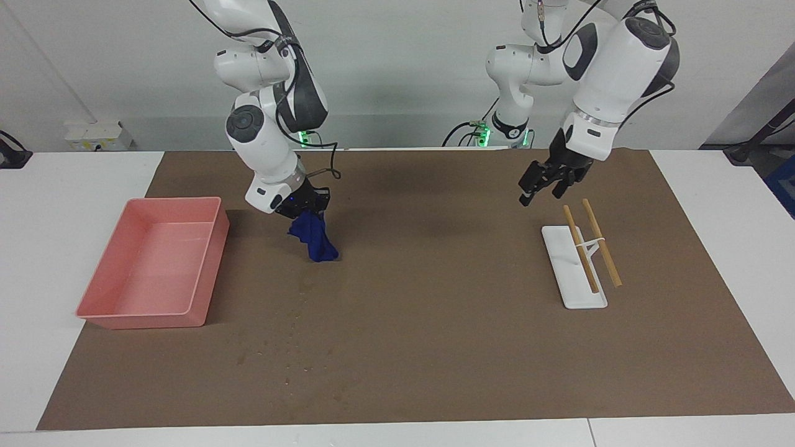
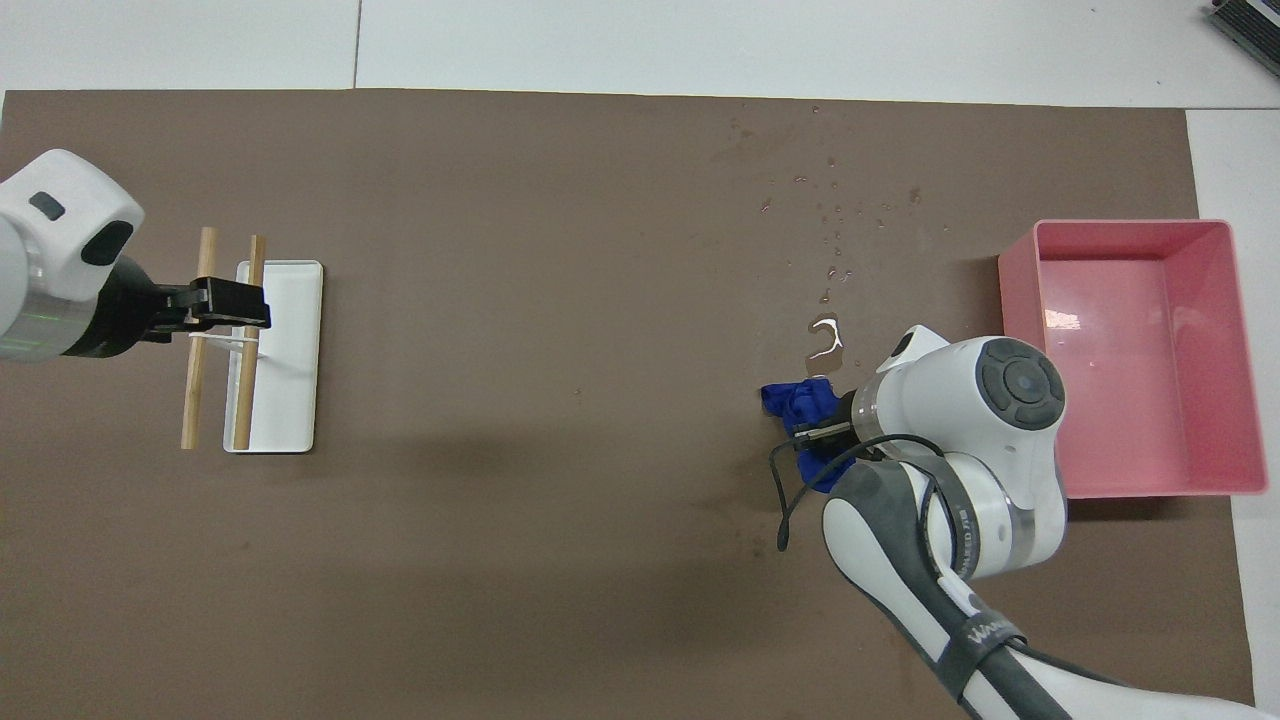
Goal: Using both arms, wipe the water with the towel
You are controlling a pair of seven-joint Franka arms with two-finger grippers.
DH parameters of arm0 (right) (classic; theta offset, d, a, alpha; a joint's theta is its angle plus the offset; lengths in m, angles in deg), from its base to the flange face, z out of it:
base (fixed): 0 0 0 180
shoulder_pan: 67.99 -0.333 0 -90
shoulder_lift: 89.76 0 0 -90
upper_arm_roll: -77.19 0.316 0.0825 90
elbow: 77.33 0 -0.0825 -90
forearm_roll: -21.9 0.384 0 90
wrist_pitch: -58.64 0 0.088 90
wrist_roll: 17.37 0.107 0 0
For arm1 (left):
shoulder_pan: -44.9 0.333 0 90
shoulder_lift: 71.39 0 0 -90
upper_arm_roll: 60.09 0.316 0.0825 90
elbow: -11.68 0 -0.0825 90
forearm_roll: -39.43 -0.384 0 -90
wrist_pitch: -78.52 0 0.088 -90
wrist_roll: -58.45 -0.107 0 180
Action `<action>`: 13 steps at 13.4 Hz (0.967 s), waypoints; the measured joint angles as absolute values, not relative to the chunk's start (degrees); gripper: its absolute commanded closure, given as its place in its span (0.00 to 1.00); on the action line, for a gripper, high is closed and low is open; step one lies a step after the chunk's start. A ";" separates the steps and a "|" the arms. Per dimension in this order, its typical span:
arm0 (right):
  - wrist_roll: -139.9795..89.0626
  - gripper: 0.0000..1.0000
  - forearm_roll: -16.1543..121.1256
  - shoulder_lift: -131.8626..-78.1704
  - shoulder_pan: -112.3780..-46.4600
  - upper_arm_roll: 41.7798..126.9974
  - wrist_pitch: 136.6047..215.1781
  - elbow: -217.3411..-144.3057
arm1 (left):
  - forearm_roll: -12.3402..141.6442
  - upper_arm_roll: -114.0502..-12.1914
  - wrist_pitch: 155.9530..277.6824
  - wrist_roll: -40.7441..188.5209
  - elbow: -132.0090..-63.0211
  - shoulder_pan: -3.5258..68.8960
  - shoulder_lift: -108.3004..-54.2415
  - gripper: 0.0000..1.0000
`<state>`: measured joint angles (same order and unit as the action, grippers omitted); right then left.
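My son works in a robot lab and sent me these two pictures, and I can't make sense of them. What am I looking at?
These are two white robot arms at a table covered by a brown mat. One picture is taken from across the table, facing the robots; the other looks steeply down from above their own end, so the two sides appear swapped.

The right hand is shut on a blue towel, which hangs down to the mat. Farther from the robots lies spilled water, a scatter of small drops. Beside that, at the right arm's end, sits an empty-looking pink tray.

The left hand is open, holds nothing, and hovers over a white stand that carries two wooden sticks.
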<state>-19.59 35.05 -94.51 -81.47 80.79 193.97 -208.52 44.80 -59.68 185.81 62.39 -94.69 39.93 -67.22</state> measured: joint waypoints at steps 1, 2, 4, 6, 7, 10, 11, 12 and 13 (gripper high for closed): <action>-21.07 1.00 35.05 -95.79 -81.04 80.75 196.84 -208.64 | 43.69 -59.79 184.06 58.02 -94.56 41.76 -67.14 0.00; -22.64 1.00 35.05 -97.00 -80.46 80.68 199.36 -208.63 | 42.52 -59.90 181.65 54.42 -93.98 43.31 -67.13 0.00; -25.18 1.00 34.83 -98.03 -79.67 80.72 201.91 -208.28 | 41.52 -60.56 175.11 51.07 -89.84 44.97 -67.71 0.00; -25.98 1.00 33.64 -99.44 -79.00 80.80 204.72 -207.38 | 39.83 -64.37 167.36 50.68 -82.72 47.02 -69.88 0.00; -26.46 1.00 33.46 -100.23 -78.60 80.87 205.48 -206.56 | 38.70 -66.63 164.56 50.69 -79.66 47.91 -71.17 0.00; -29.86 1.00 33.34 -103.73 -77.10 80.93 206.14 -202.06 | 37.93 -68.87 162.75 50.73 -76.58 48.35 -73.19 0.00; -30.54 1.00 32.98 -105.04 -76.71 80.93 206.14 -200.28 | 37.91 -68.86 162.75 50.73 -76.87 48.48 -73.29 0.00; -30.67 1.00 31.84 -106.13 -76.48 80.92 206.15 -198.75 | 37.91 -68.86 162.75 50.72 -77.25 48.65 -73.29 0.00; -30.67 1.00 30.65 -107.08 -76.38 80.91 206.16 -197.42 | 37.91 -68.88 162.75 50.72 -77.48 48.76 -73.29 0.00</action>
